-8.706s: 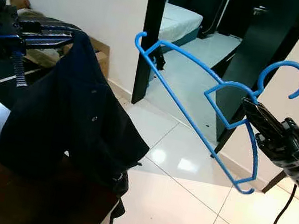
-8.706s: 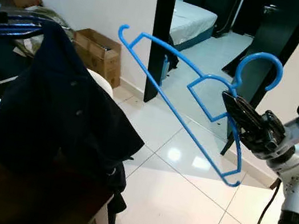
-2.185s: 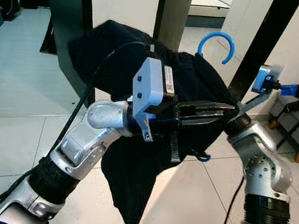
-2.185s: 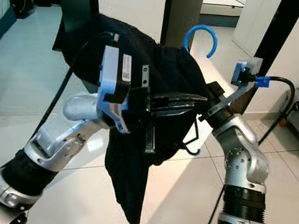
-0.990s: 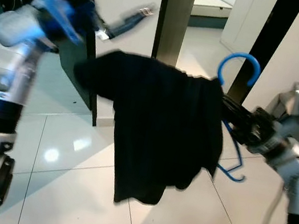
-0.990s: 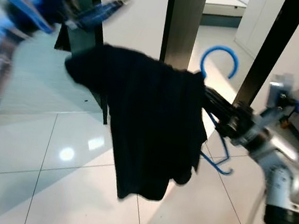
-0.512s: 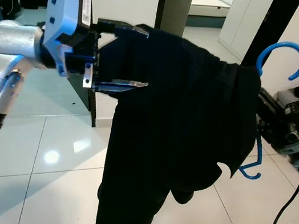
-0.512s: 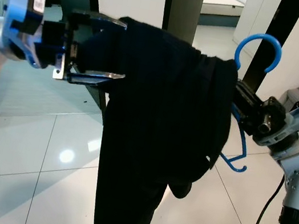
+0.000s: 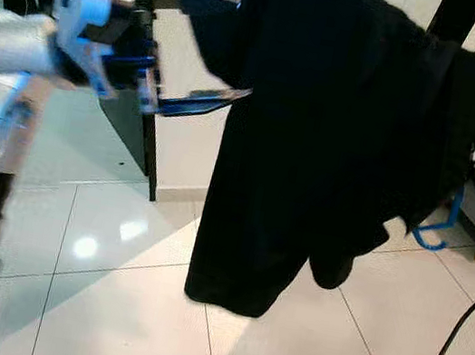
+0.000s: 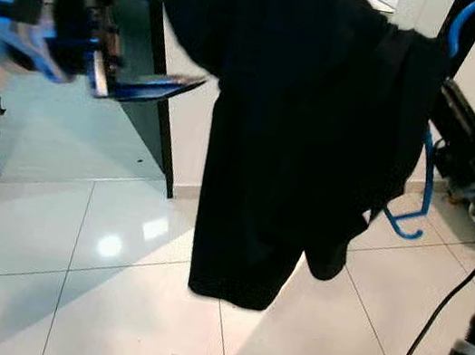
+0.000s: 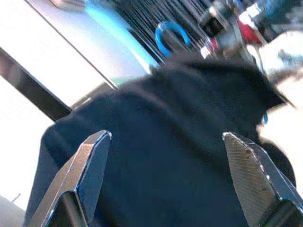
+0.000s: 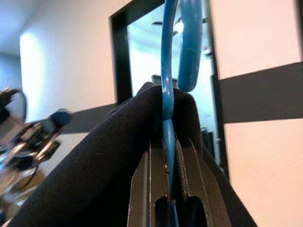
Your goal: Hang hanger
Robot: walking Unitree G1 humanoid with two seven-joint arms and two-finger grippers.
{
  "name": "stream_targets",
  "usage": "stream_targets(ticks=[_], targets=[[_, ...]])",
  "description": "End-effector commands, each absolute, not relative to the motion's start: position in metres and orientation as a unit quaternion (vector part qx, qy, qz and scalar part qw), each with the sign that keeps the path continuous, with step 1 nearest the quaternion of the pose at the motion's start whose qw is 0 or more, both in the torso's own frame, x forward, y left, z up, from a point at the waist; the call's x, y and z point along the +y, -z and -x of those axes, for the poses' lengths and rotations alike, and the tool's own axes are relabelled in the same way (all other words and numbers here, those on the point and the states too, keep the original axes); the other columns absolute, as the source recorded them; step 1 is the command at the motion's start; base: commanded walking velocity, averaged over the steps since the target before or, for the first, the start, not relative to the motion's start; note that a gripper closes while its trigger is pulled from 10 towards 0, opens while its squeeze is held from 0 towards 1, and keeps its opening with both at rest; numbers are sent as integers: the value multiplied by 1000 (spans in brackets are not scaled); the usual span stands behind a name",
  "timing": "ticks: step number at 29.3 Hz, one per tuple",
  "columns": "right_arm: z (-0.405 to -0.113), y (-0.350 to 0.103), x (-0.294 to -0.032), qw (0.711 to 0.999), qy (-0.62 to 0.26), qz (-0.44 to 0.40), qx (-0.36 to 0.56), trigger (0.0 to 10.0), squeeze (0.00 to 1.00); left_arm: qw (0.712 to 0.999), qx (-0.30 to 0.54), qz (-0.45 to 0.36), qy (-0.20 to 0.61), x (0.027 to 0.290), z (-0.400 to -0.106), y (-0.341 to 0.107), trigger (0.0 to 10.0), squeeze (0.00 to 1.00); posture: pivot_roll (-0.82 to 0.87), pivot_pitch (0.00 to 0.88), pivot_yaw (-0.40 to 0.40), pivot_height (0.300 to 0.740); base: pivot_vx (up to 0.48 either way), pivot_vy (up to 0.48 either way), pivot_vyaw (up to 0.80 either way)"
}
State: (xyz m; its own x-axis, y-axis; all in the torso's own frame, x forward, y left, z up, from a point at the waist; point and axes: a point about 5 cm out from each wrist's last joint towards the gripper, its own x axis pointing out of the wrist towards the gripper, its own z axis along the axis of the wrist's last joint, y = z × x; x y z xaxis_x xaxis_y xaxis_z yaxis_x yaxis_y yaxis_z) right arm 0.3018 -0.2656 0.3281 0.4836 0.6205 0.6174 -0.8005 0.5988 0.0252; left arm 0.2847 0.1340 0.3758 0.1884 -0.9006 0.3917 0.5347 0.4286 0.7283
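Hanging over the white tiled floor (image 9: 105,301), the black garment (image 9: 336,140) is draped on the blue hanger (image 10: 420,187), which your right gripper (image 12: 169,189) holds with its fingers closed on the hanger's neck, at the right. Your left gripper (image 9: 195,51) is at the left, its fingers spread apart, just beside the garment's left edge. Farther behind, you see a dark door frame (image 10: 159,127) and a white wall.

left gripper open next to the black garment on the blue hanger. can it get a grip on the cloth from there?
Probably yes. The left gripper is open, its fingers spread either side of the black garment's shoulder edge with the cloth between. The right gripper holds the blue plastic hanger up.
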Motion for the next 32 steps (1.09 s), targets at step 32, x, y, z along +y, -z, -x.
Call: stream_targets(ticks=[32], targets=[[-287, -273, -205, 804, -581, -35, -119, 10000, 0, 702, -189, -362, 584, 159, -284, -350, 10000, 0, 25, 0, 11, 740, 0, 0, 0]])
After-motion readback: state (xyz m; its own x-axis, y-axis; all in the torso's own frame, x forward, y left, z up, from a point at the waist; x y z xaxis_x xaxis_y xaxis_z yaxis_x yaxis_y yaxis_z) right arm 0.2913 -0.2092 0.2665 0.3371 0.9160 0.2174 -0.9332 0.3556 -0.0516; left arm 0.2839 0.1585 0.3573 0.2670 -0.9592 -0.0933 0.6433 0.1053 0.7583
